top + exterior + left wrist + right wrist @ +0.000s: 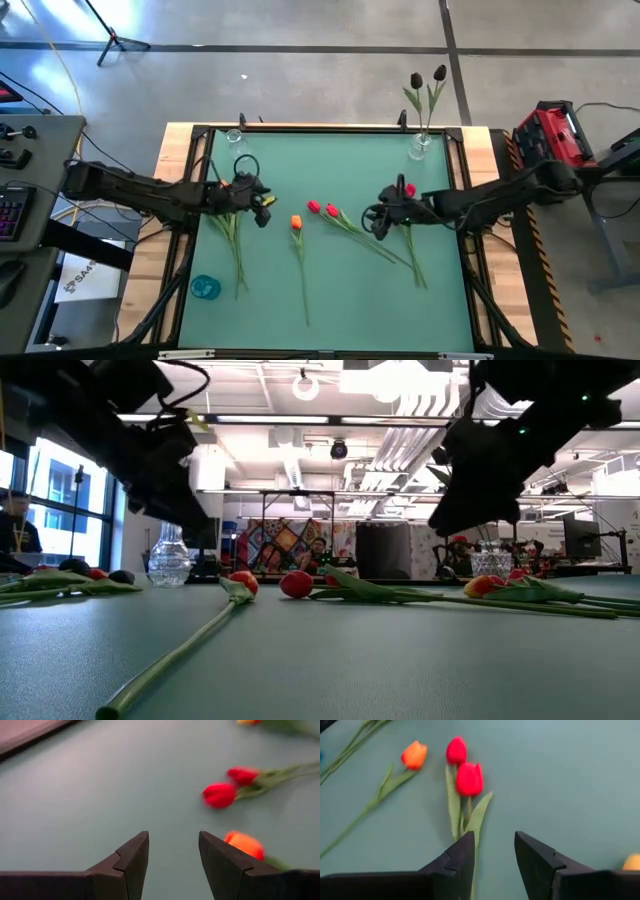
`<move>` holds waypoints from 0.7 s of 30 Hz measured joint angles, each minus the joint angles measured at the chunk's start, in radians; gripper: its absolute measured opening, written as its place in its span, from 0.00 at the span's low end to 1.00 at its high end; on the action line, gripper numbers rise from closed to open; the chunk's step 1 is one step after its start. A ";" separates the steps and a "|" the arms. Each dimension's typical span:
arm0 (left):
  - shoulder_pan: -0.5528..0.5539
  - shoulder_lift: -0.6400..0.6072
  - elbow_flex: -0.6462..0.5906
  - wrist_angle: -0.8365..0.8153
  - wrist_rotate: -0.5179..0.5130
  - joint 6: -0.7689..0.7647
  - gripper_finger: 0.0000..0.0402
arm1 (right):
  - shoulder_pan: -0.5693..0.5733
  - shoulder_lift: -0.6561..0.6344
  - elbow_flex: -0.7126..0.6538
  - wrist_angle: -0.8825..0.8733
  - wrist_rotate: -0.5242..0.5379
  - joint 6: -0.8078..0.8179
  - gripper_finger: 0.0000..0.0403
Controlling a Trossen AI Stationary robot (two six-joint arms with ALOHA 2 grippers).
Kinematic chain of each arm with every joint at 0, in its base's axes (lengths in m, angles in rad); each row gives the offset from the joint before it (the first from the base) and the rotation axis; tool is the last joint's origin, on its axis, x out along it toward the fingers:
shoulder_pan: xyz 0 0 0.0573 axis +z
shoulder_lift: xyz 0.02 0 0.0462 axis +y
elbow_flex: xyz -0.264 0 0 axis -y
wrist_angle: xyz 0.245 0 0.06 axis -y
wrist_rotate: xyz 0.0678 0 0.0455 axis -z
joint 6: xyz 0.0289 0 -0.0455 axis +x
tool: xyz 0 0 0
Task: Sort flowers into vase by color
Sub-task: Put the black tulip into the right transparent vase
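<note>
The right tool (492,851) hovers spread over the table (340,290), just beside two red tulips (469,779) lying pressed together. The left tool (172,852) is spread near the orange tulip (245,844). A low pinch might catch both overlapping red stems at once.

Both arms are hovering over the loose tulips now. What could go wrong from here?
1. The two red tulips lie side by side with leaves overlapping, so the open right gripper may pinch both at once.
2. The open left gripper hovers beside the orange tulip; closing on the head rather than the stem could crush it.
3. The clear glass vase holding two dark tulips sits at the table's far edge, easily tipped.
</note>
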 joint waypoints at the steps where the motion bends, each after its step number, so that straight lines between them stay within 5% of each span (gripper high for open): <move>1: 0.008 -0.001 0.029 -0.080 0.000 -0.031 0.41 | -0.006 0.009 0.000 0.021 0.016 -0.018 0.31; 10: 0.092 0.000 0.126 -0.537 0.070 -0.370 0.40 | -0.044 0.020 0.000 0.090 0.170 -0.117 0.30; 21: 0.227 0.041 0.126 -0.632 0.104 -0.474 0.35 | -0.024 0.020 0.000 0.071 0.232 -0.163 0.30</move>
